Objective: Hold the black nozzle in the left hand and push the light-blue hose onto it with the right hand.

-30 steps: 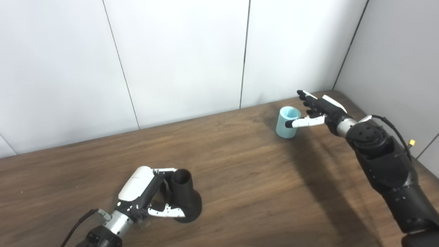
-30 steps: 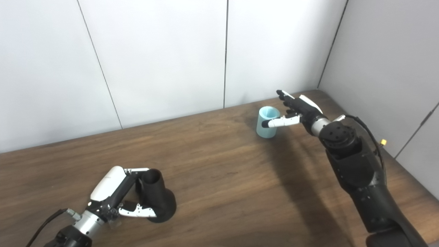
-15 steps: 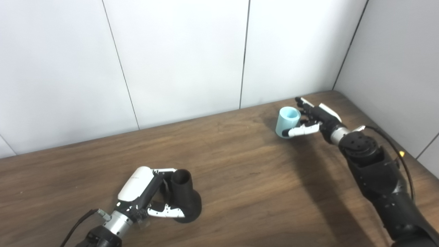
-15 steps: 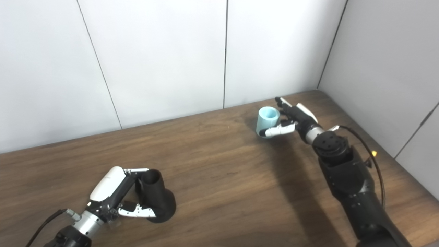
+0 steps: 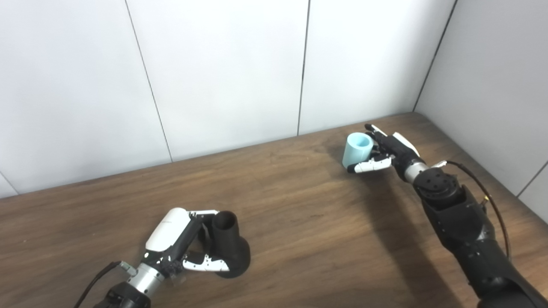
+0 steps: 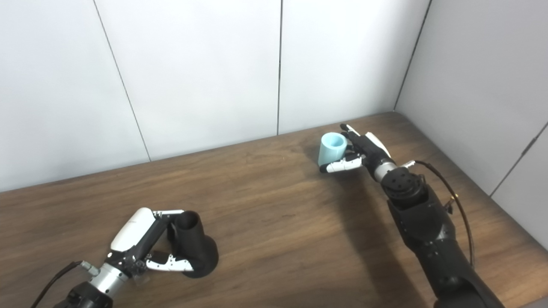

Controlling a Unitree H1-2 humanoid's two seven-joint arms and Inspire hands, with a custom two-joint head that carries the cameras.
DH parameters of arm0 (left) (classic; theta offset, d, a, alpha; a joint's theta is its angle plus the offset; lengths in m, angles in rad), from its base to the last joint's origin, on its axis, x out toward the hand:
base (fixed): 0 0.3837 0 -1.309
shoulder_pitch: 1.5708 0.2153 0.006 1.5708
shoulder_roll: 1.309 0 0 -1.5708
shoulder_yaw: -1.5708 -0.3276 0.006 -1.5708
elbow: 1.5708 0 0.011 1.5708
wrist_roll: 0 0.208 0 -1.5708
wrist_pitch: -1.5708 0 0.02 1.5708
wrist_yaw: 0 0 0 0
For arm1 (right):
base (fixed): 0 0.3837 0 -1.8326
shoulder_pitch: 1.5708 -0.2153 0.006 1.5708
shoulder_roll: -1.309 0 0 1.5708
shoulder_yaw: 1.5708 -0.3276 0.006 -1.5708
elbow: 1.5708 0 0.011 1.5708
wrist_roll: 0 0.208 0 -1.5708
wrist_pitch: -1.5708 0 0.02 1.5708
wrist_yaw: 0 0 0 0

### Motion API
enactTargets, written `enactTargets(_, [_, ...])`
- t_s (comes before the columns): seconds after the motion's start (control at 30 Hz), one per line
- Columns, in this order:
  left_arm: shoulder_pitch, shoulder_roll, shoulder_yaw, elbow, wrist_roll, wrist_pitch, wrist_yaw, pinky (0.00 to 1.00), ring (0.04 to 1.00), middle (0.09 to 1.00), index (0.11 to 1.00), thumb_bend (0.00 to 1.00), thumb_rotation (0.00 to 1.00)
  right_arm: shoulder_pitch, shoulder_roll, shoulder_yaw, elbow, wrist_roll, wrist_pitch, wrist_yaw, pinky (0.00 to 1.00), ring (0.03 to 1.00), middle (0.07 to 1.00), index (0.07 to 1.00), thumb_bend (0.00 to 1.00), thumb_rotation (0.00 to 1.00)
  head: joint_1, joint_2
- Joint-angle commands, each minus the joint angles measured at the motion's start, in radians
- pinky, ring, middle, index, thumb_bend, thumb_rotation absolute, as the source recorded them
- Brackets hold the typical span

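Wood table [image 5: 299,222]: right hand [image 5: 387,150] cups light-blue hose [image 5: 356,150] near far edge.

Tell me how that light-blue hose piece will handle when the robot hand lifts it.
The light-blue hose is short, stubby and hollow, so probably light. It stands on end, so a sideways nudge may tip it and let it roll. The right robot hand wraps its wall, which may flex under squeeze.

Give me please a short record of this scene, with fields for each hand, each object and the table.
left hand: fingers wrapped around the black nozzle, near edge
black nozzle: upright on the table, opening up
right hand: fingers closing around the light-blue hose, grasp not clearly firm
light-blue hose: short piece, standing at far right
table: dark wood
joined: not yet
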Motion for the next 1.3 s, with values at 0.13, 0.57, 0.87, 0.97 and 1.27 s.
enactTargets(0.13, [0.149,0.070,-0.042,0.082,0.073,0.060,-0.090,0.41,0.443,0.459,0.498,0.51,0.00,-0.051,0.037,0.030,0.046,-0.085,-0.047,-0.125,0.73,0.814,0.874,0.895,0.82,0.06,0.004,0.007])
enactTargets(0.57, [0.148,0.075,-0.031,0.098,0.041,0.026,-0.085,0.41,0.444,0.457,0.502,0.50,0.00,-0.083,0.074,0.075,0.130,-0.151,-0.104,-0.215,0.50,0.555,0.514,0.541,0.58,0.00,0.023,0.030])
enactTargets(0.87, [0.148,0.080,-0.039,0.093,0.044,0.015,-0.081,0.39,0.438,0.451,0.502,0.50,0.00,-0.073,0.056,0.110,0.147,-0.185,-0.160,-0.235,0.38,0.406,0.481,0.510,0.52,0.00,0.035,0.036])
enactTargets(0.97, [0.144,0.077,-0.038,0.102,0.040,0.013,-0.073,0.39,0.434,0.451,0.502,0.50,0.00,-0.069,0.057,0.101,0.149,-0.182,-0.197,-0.252,0.38,0.406,0.485,0.510,0.52,0.00,0.046,0.038])
enactTargets(1.27, [0.138,0.058,-0.028,0.089,0.046,0.052,-0.085,0.38,0.437,0.462,0.496,0.51,0.00,-0.059,0.062,0.090,-0.041,-0.177,-0.230,-0.247,0.44,0.455,0.489,0.487,0.52,0.00,0.093,0.047])
